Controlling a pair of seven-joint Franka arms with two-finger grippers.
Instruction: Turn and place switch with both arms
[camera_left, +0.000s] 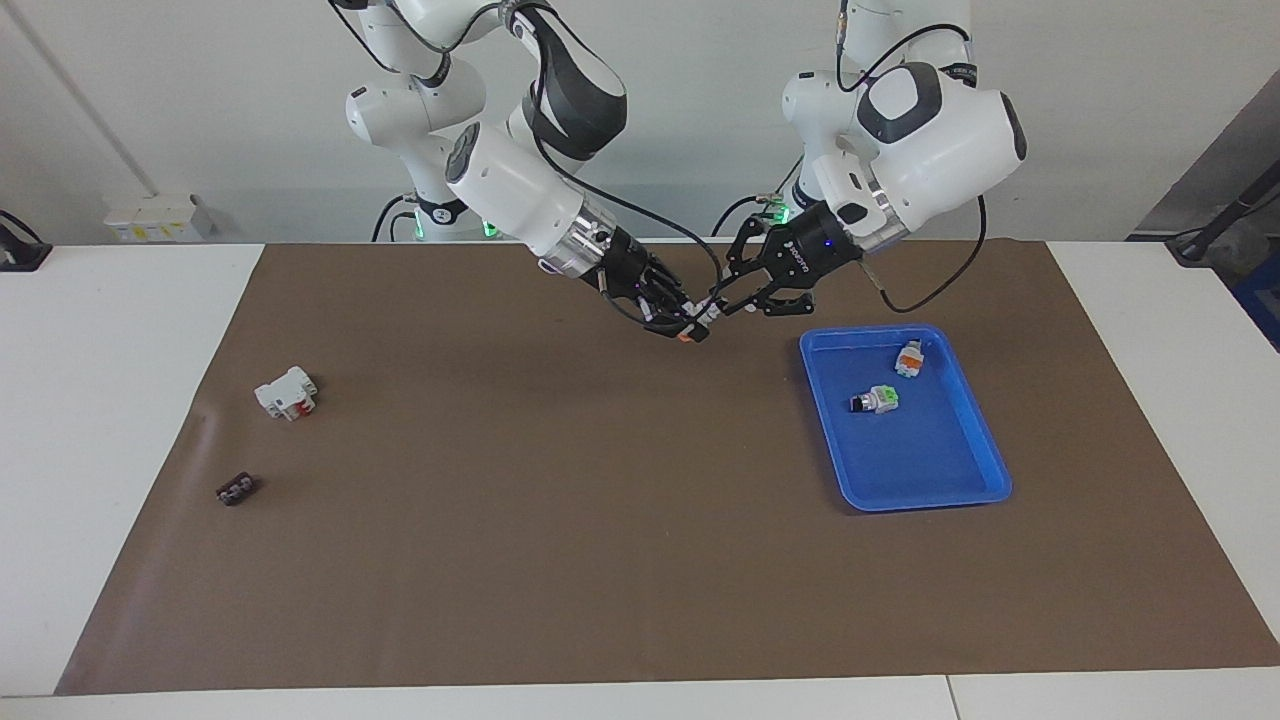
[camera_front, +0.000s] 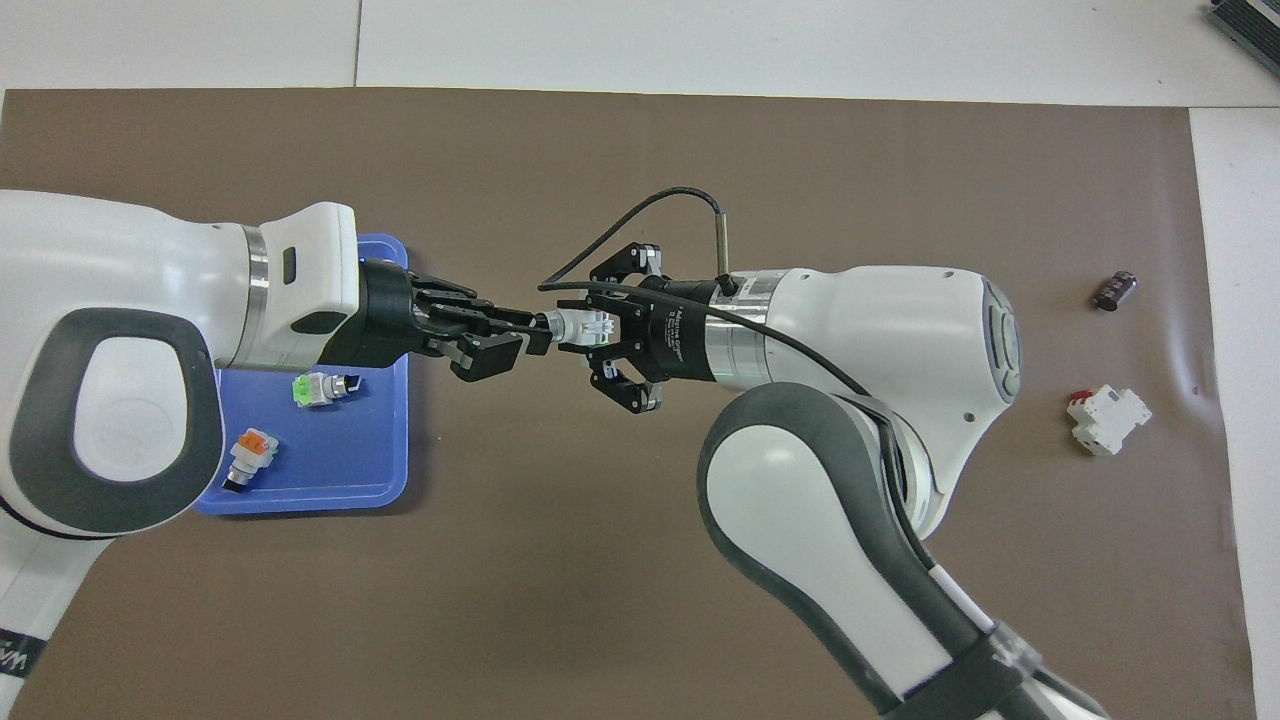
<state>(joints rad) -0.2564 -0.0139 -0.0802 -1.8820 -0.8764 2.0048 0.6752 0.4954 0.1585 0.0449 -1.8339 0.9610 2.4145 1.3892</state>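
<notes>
The switch (camera_front: 578, 326) is held in the air over the brown mat (camera_left: 600, 520), between both arms, just beside the blue tray (camera_left: 975, 490); it is grasped by the right end effector (camera_front: 590, 330), clenched on its white body, probably so that the black knob end is offered to the left end effector (camera_front: 520, 335), which is met at that end, though whether it grips cannot be told. In the tray lie an orange-capped switch (camera_left: 909, 358) and a green one (camera_left: 876, 399); toward the right arm's end of the table lie a white block with red (camera_left: 286, 392) and a small dark part (camera_left: 236, 489), well apart; nothing is seen in the way.

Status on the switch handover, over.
Right gripper shut on switch, over mat. Left gripper at its knob end. Path to tray unobstructed.
</notes>
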